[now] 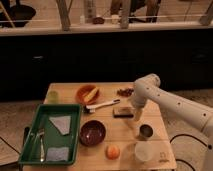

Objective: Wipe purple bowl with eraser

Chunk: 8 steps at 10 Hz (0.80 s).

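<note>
Pale wood makes up the small square table, which stands on a speckled floor before a long, dark, low wall topped by a light ledge with bright posts above it.

Near the table's front middle sits the purple bowl, round and dark maroon with a glossy inside, its left edge just beside the green tray. Behind it and to the right lies the eraser, a small flat block with dark sides and a lighter top. The gripper hangs at the eraser's right end, at the tip of a smooth white arm that bends in from the right; whether it is open or closed on anything I cannot tell.

A white-handled brush lies aslant just behind the eraser, its head toward the orange bowl with yellow contents. A small metal cup stands right of the purple bowl, below the gripper. In front are an orange fruit and a pale translucent cup. The plastic tray holds two grey cloth pieces and thin utensils. A brown heap rests near the table's back edge.
</note>
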Available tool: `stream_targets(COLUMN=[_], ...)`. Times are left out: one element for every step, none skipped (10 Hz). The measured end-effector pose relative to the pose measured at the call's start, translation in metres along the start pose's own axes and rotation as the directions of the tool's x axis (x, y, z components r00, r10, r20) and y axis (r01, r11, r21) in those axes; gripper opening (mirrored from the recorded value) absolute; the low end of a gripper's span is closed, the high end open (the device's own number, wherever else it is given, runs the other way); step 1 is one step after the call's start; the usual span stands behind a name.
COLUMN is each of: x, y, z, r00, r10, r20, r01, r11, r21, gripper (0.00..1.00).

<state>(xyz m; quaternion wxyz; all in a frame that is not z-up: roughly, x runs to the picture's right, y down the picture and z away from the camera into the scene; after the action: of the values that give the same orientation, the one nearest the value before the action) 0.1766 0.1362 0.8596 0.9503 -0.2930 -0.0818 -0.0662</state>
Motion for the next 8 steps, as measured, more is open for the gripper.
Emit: stream_targets(x=[-0.002,-0.005,-0.007,-0.008,-0.010,-0.011,-0.013,-0.012], y=[0.000,0.000,-0.001,-0.001,-0.001,-0.001,-0.002,-0.001], z=[0.002,0.003,0.004,0.005,0.006,0.007,0.008,0.010], r00=[1.000,1.000,1.000,1.000,0.999,0.999,0.999,0.999], r10=[-0.003,-0.008,-0.010,-0.011,-0.012,-0.014,-0.014,-0.011], r20=[0.006,0.013,0.019,0.023,0.031,0.034,0.040,0.048], r01=[0.003,0.008,0.010,0.011,0.012,0.014,0.015,0.011], r11=[1.000,1.000,1.000,1.000,1.000,1.000,1.000,1.000], r21=[-0.003,-0.005,-0.006,-0.007,-0.008,-0.009,-0.010,-0.012], gripper=[0.80,0.80,0.80,0.80,0.80,0.80,0.80,0.80])
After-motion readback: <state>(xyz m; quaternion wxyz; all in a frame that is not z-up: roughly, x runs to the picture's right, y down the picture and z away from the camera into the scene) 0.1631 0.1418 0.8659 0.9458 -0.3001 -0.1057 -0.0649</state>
